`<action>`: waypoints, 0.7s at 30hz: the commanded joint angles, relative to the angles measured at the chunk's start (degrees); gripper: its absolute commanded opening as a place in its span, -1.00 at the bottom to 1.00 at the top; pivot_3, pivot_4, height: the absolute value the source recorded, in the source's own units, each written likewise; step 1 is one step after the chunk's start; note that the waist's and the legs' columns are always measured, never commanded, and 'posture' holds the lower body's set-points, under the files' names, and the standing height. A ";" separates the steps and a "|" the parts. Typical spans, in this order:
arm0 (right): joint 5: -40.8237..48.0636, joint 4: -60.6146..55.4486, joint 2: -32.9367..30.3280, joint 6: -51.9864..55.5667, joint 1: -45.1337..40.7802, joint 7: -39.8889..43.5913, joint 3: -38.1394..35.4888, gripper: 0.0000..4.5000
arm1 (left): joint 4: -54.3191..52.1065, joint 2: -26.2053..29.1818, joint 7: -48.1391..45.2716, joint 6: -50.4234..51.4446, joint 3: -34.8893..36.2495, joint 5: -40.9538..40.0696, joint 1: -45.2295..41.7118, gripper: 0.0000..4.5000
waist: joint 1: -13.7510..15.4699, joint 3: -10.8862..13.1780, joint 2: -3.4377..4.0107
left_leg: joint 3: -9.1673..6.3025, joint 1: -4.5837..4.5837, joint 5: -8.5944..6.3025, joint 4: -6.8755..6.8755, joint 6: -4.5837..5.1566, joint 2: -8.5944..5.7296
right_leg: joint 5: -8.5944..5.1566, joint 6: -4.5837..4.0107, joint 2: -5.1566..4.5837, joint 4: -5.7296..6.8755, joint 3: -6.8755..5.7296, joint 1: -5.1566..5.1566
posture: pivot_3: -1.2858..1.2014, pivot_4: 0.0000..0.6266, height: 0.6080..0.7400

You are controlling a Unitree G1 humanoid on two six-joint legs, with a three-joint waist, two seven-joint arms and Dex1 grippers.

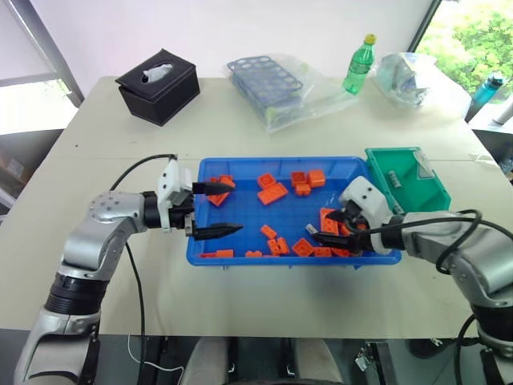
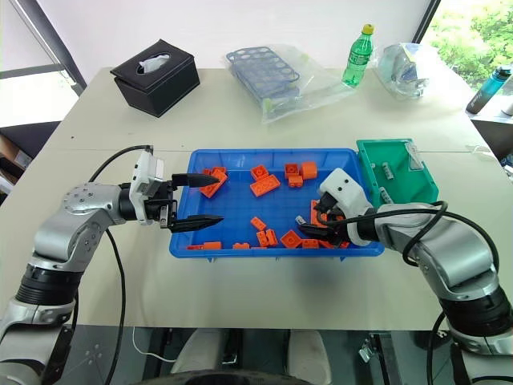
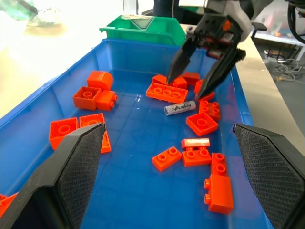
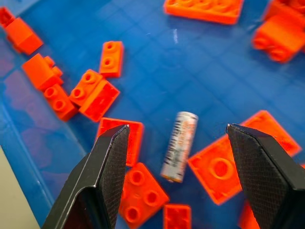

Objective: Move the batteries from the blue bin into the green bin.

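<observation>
Glossy blue bin (image 3: 119, 52): printed metal battery (image 4: 179, 145) between spread right fingers (image 4: 257, 167); left fingers (image 1: 210, 188) parted.

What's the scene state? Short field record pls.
blue bin: holds orange bricks and one battery lying flat
green bin: beside blue bin, batteries inside
right claw: open, poised over the battery, not touching
left claw: open, empty, over the blue bin's other end
</observation>
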 commanded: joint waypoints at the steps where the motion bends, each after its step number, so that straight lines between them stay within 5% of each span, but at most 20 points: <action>1: -2.18 0.37 0.00 -3.27 -1.25 0.56 2.47 0.48 | -2.29 0.34 0.52 -0.64 0.75 -0.43 -0.43 1.00 | 0.04 0.00 0.00 | 0.00 0.00 0.03 0.00 -0.05 0.00 | 0.00 0.00 0.00 0.00 0.00 0.00 | 0.03 -0.52 0.63; 10: -8.54 5.88 -0.09 -9.60 -1.54 1.49 8.15 0.48 | -3.47 0.57 1.44 -0.61 1.24 -0.63 0.78 1.00 | 0.05 0.00 -0.01 | 0.00 0.01 0.04 0.01 -0.06 0.00 | 0.00 0.00 0.00 0.00 0.00 0.02 | 0.03 -0.52 0.63; 21: -8.85 5.68 0.34 -9.98 -0.34 3.08 6.72 0.37 | -3.35 0.49 1.77 -0.94 1.08 -0.53 0.96 1.00 | 0.04 0.00 -0.01 | 0.00 0.01 0.06 0.01 -0.11 0.00 | 0.00 0.00 0.00 0.01 0.00 0.02 | 0.03 -0.52 0.63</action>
